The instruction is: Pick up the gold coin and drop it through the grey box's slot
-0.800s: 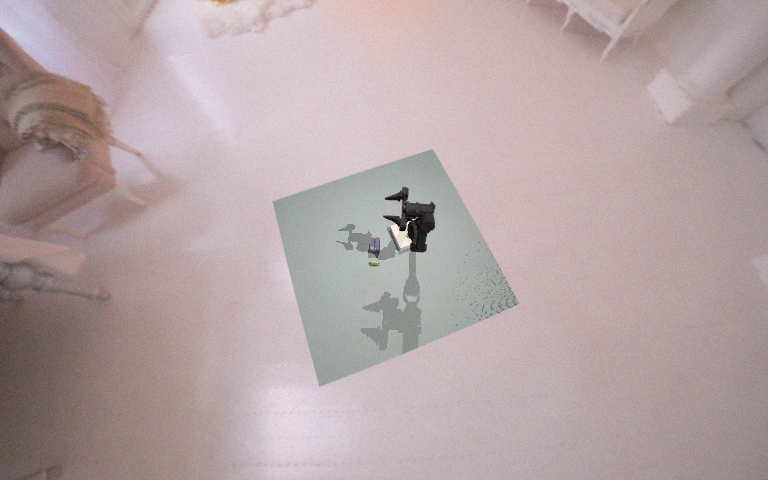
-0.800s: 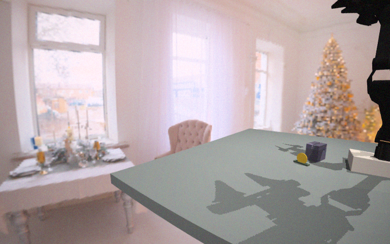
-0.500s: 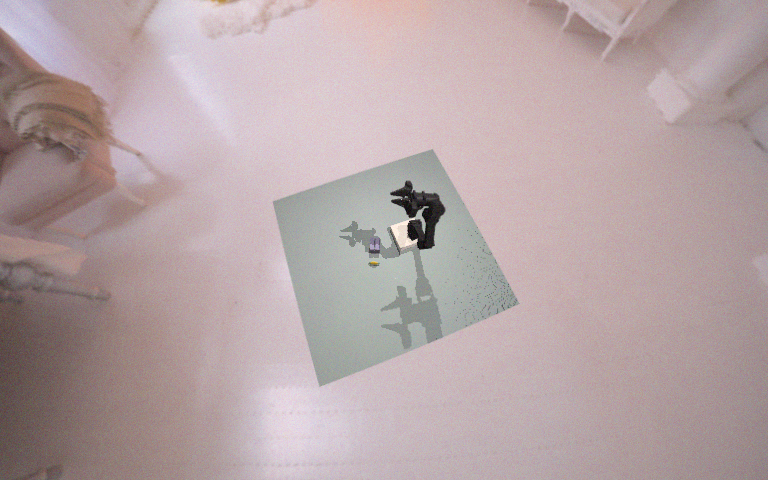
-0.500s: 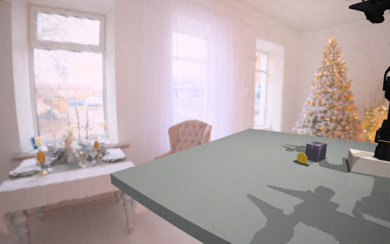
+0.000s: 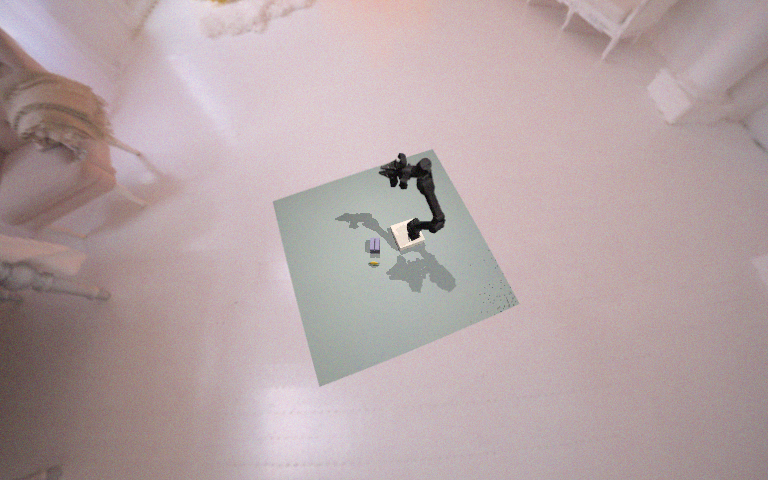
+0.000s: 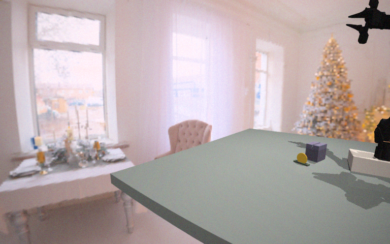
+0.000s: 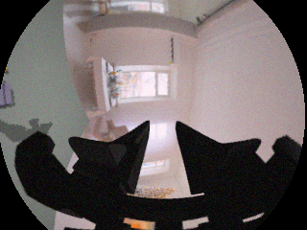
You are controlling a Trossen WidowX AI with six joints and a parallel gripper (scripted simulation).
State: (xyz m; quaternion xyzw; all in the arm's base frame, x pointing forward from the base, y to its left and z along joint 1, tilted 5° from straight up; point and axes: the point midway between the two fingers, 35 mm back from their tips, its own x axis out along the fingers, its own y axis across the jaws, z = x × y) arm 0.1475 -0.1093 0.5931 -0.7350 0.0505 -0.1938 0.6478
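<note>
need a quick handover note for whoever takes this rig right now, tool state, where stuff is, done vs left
Tool: partly closed, holding nothing, raised high above the table, far from the job's things.
Coin: upright on its edge in the dark-green holder, untouched.
Grey box: closed, right beside the holder, slot in the lid.
Done: nothing yet.
Left: reopen the tool, come down to the coin, grip it, lift it clear of the holder, line its edge up with the slot and drop it in.

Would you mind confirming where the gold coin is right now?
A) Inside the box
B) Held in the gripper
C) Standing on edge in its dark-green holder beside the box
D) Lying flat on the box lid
C: the coin stands upright in the holder next to the box, while the gripper is high above, holding nothing.
</note>
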